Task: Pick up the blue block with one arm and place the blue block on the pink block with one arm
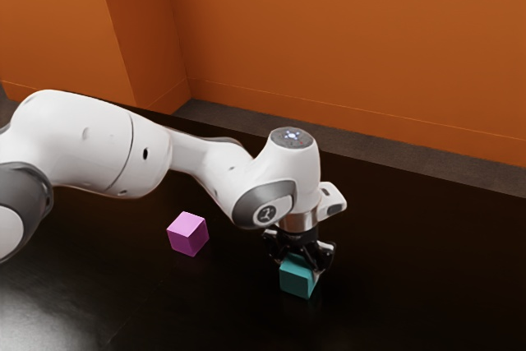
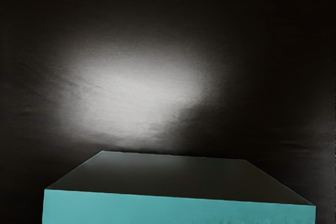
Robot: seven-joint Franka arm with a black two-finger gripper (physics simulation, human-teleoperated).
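The blue block point(image 1: 297, 279), a teal-blue cube, rests on the black table point(image 1: 411, 269) in the exterior view. My gripper point(image 1: 299, 261) points straight down over it. Its black fingers point(image 1: 276, 252) stand apart on either side of the block's upper part, so the gripper is open around it. In the wrist view the block point(image 2: 178, 205) sits just under my hand, with its top face in shadow. The pink block point(image 1: 187, 233), a magenta cube, lies on the table toward the exterior view's left of the blue one, about two block widths from it.
Orange walls point(image 1: 345, 30) rise behind the table, with a grey floor strip point(image 1: 394, 150) along their base. My white arm point(image 1: 123, 154) reaches in from the exterior view's left, above and behind the pink block.
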